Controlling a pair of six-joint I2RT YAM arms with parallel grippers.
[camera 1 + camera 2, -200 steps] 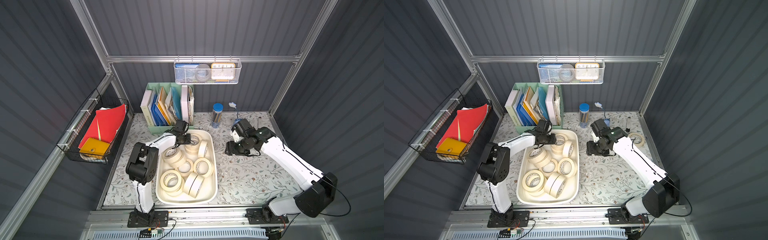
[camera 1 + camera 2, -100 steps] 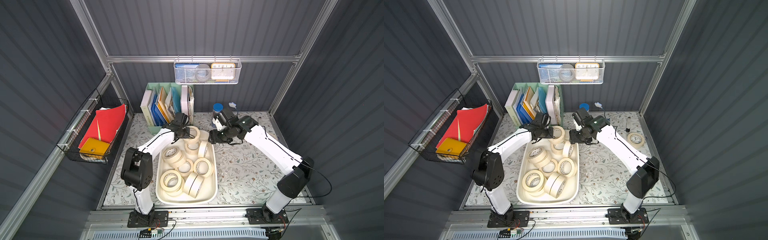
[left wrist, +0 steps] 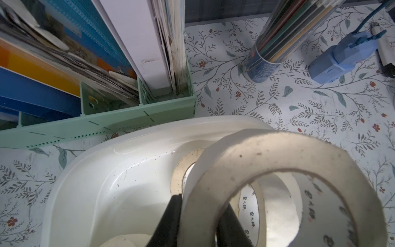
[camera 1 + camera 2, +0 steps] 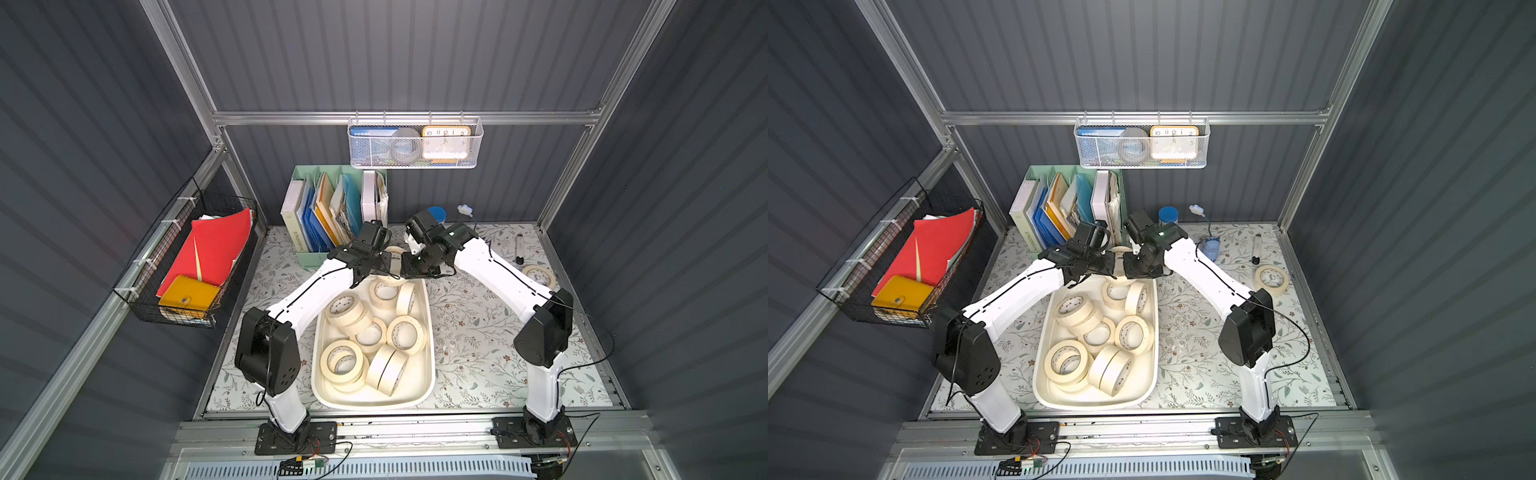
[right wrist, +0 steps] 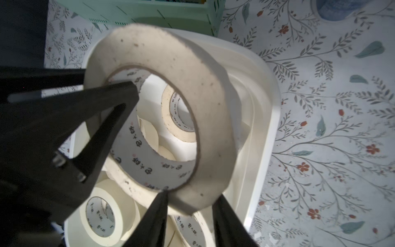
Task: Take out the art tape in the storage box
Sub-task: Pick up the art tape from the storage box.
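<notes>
One floral-patterned table (image 4: pixel 478 332) carries everything I work on. Lying lengthwise on it between my two arms is the storage box (image 4: pixel 374 404), a shallow cream tub. Its far end sits just beside the mint-green file holder (image 4: pixel 309 259) at the back wall. Several rolls of art tape (image 4: pixel 405 332) lie inside the box, some flat and some leaning on edge against each other.

My left end effector (image 4: pixel 385 266) and my right end effector (image 4: pixel 404 270) meet nose to nose above the box's far end. Both are clamped on the same raised roll (image 4: pixel 1121 250).

In the left wrist view, my two dark fingers (image 3: pixel 168 220) straddle that roll's wall, one inside the ring and one outside, pinched tight. In the right wrist view, my right fingers (image 5: pixel 226 220) do the same on another part of the ring. There the left end effector's triangular finger (image 5: pixel 119 92) reaches into the ring from the side.

The raised roll is held over the box's far end, above the rolls lying in it, and its printed white core shows. Well apart from the box, near the table's far right edge, one more roll (image 4: pixel 539 276) lies flat close to a dark-tipped marker (image 4: pixel 519 248).
</notes>
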